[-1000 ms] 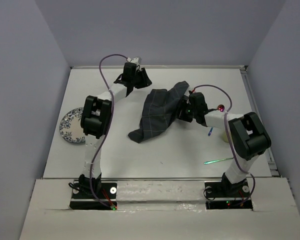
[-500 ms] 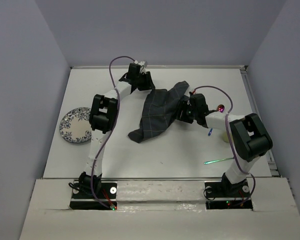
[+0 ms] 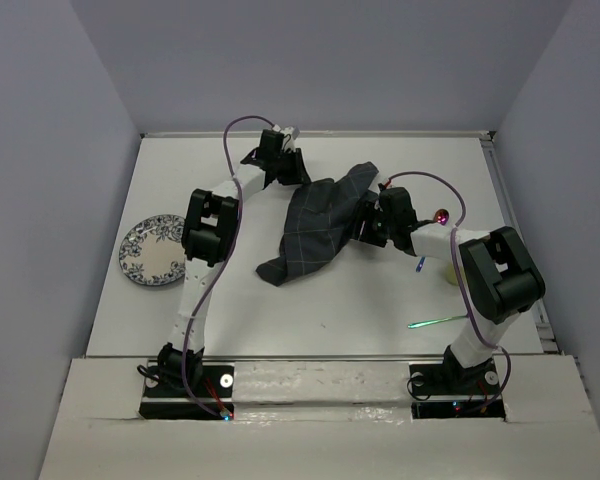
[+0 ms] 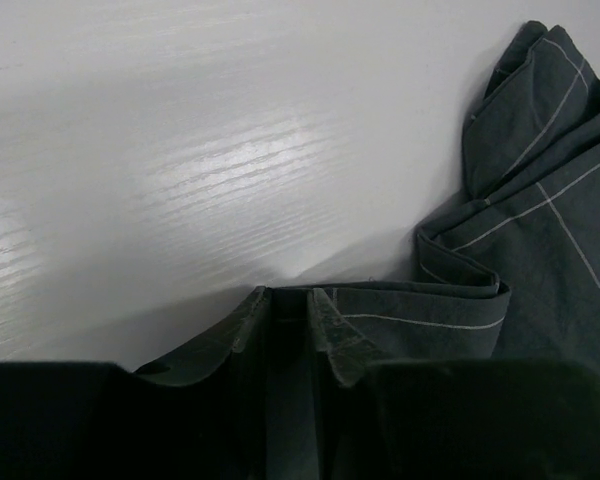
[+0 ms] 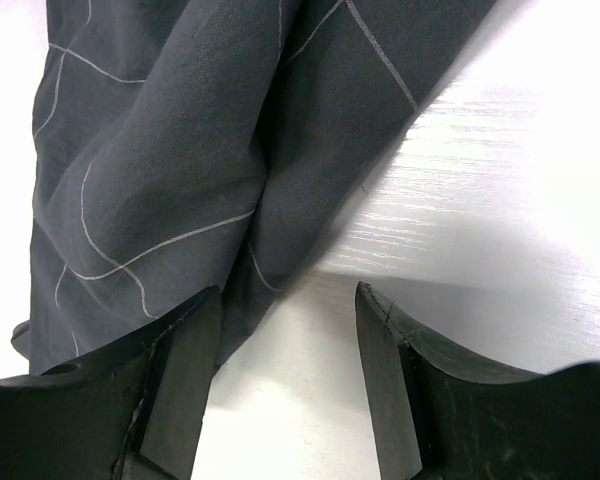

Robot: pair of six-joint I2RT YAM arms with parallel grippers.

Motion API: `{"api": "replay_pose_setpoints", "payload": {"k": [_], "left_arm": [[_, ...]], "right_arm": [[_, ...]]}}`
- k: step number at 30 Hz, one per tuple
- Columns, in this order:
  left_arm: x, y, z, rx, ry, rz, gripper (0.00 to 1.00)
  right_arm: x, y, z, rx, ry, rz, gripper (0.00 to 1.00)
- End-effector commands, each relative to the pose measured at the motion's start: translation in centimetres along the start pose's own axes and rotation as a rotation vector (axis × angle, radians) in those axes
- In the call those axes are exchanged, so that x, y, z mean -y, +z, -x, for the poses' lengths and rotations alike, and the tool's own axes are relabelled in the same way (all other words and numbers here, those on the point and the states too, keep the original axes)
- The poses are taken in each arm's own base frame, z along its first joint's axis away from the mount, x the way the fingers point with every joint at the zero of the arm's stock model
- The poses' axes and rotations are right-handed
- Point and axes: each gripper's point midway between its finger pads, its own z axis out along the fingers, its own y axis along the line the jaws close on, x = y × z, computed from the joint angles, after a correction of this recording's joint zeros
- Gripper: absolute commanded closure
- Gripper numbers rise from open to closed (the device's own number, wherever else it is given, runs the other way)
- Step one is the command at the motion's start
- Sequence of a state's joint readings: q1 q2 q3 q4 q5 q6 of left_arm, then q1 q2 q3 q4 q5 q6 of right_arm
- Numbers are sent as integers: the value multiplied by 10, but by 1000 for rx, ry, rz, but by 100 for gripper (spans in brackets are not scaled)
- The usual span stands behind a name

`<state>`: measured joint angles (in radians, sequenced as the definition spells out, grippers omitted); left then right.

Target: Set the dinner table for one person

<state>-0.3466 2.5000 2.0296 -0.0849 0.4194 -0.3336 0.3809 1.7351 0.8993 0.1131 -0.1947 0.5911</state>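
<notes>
Cloth [image 3: 315, 225] (one, crumpled) and one plate [image 3: 148, 252] occupy one table [image 3: 280, 310].

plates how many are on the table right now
1: the blue-patterned plate lies at the left edge of the white table, clear of the checked placemat. Another could be hidden under that crumpled placemat.

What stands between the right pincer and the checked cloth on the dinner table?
Nothing visible does. The right pincer is open, and the edge of the checked cloth reaches into the gap between its fingers, lying on the dinner table. The left pincer is closing on a fold at the cloth's far corner.
</notes>
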Motion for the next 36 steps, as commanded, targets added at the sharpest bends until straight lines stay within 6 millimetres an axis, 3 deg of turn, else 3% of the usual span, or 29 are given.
{"api": "replay_pose_setpoints", "payload": {"k": [1, 5, 10, 13, 16, 19, 22, 24, 26, 28, 29, 30, 32, 33, 34, 35, 36], "left_arm": [[17, -3, 2, -20, 8, -56, 79], [27, -15, 15, 25, 14, -70, 100], [41, -38, 40, 104, 15, -77, 100], [58, -63, 66, 180, 25, -84, 100], [67, -81, 77, 238, 24, -85, 100], [68, -88, 75, 260, 4, -85, 100], [71, -98, 80, 293, 1, -85, 100], [75, -107, 85, 318, 5, -84, 100], [76, -116, 85, 332, 2, -78, 100], [79, -123, 83, 345, -11, -90, 100], [86, -128, 83, 349, -21, -116, 100], [101, -144, 95, 391, -37, -161, 100], [117, -157, 94, 404, -54, -215, 100], [137, -181, 107, 460, -39, -249, 100], [145, -191, 111, 481, -29, -257, 100], [162, -212, 116, 527, -13, -263, 100], [164, -220, 112, 539, -12, -254, 100]], "right_arm": [[-11, -3, 9, 41, -24, 38, 38], [-10, 1, 10, 42, -23, 33, 38], [-12, 6, 21, 64, -39, 25, 40], [-12, 14, 24, 63, -38, 19, 44], [-10, 21, 27, 66, -32, 8, 50], [-7, 28, 26, 60, -29, -2, 55], [-6, 33, 32, 77, -30, -10, 72], [-8, 34, 41, 103, -33, -14, 95], [-15, 28, 49, 126, -46, 1, 100], [-21, 17, 52, 141, -54, 19, 100], [-32, 1, 64, 190, -63, 46, 100], [-35, -9, 69, 216, -68, 49, 100], [-35, -33, 72, 259, -88, 37, 100], [-48, -64, 91, 346, -100, 49, 100], [-51, -79, 98, 382, -113, 44, 100], [-58, -111, 112, 447, -140, 28, 100], [-60, -126, 120, 474, -180, 14, 100]]}}
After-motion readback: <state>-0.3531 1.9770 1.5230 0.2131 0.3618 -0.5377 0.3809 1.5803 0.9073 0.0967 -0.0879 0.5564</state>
